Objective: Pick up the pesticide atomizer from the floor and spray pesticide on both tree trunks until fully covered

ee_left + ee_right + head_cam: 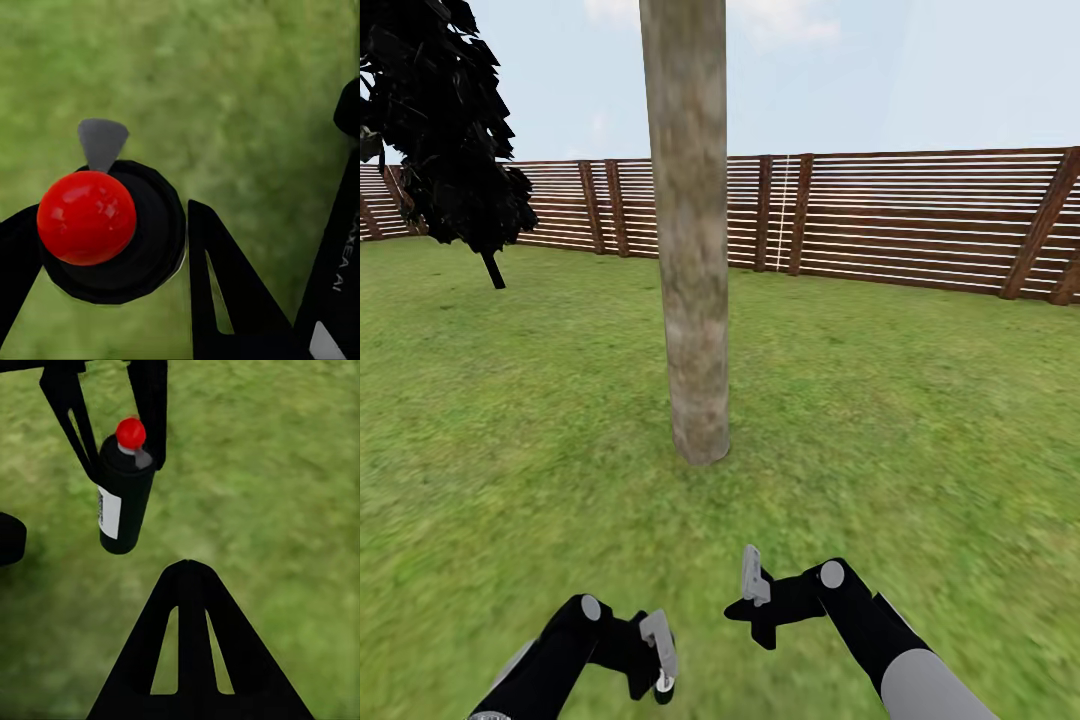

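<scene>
A thick grey-brown tree trunk (695,250) rises from the grass straight ahead, a short way beyond both arms. My left gripper (652,672) is low at the left and shut on the pesticide atomizer (121,499). The atomizer is a black bottle with a white label and a round red top (86,217). One finger (225,292) presses each side of it. My right gripper (760,618) is beside it on the right, shut (191,585) with nothing in it, and looks down at the bottle. The pesticide itself is out of view.
Green grass floor (920,420) spreads all around the trunk. An all-black tree (445,120) stands at the far left. A brown slatted fence (920,220) closes the back of the lawn.
</scene>
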`<state>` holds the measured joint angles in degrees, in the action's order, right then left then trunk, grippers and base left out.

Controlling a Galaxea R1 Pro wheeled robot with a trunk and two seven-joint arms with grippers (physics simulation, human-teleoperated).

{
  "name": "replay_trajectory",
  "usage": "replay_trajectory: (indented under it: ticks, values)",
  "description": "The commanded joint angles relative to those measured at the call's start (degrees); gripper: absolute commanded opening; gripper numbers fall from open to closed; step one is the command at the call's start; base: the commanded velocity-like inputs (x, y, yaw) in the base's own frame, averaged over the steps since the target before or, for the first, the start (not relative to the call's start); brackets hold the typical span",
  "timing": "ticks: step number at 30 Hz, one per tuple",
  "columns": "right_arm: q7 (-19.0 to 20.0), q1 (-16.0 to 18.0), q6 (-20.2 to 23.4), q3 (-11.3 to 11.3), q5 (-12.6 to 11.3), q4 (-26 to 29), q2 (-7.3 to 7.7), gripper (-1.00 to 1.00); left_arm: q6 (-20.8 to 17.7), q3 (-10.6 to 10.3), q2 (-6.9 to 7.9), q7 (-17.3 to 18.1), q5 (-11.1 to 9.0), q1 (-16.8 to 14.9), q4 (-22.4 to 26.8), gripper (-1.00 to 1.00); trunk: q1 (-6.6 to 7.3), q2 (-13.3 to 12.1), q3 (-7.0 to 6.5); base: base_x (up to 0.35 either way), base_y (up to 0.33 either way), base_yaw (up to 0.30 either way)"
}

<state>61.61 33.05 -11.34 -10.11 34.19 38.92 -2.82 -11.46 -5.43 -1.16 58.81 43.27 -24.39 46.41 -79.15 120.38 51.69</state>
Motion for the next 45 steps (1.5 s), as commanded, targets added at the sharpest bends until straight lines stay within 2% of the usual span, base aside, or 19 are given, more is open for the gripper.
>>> replay_trajectory:
  ticks: [1,3,7,11,18,22,29,45]
  values:
    - [0.0,0.0,0.0,0.0,0.0,0.0,0.0,-1.0,0.1,0.0,-0.17,0.3,0.0,-0.1,0.0,-1.0,0.0,0.0,0.0,0.0,0.0,0.0]
    - [0.0,0.0,0.0,0.0,0.0,0.0,0.01,-1.0,0.3,0.0,-0.39,0.4,0.1,-0.2,0.0,-1.0,0.0,0.0,0.0,0.0,0.0,0.0]
    - [0.0,0.0,0.0,0.0,0.0,0.0,0.01,-1.0,0.4,-0.2,-1.77,0.3,0.2,-0.2,0.1,-1.0,0.0,0.0,0.0,0.0,0.0,0.0]
    - [0.0,0.0,0.0,0.0,0.0,0.0,0.0,-1.0,0.3,-2.8,-2.01,0.0,0.2,-0.2,0.1,-1.0,0.0,0.0,0.0,0.0,0.0,0.0]
    - [0.0,0.0,0.0,-0.1,0.0,-0.1,-0.06,-1.0,0.3,-3.3,-4.01,-0.1,0.2,-1.3,0.2,-1.0,0.0,0.0,0.0,0.0,0.0,0.0]
    - [0.0,0.0,0.0,-0.1,-0.1,-0.1,-0.09,-1.0,-0.1,-3.2,-4.13,-0.4,0.2,-2.8,0.2,-1.0,0.0,0.0,0.0,0.0,0.0,0.0]
    - [0.1,0.0,0.0,-0.1,-0.1,-0.1,-0.17,-1.0,-0.1,-3.2,-4.87,-1.8,0.1,-3.3,0.2,-1.0,0.0,0.0,0.0,0.0,0.0,0.0]
    - [0.0,0.0,0.0,-0.1,0.0,-0.1,-0.17,-1.0,0.6,-3.0,-5.01,1.1,-0.7,-3.3,-0.6,-1.0,0.0,0.0,0.0,0.0,0.0,0.0]
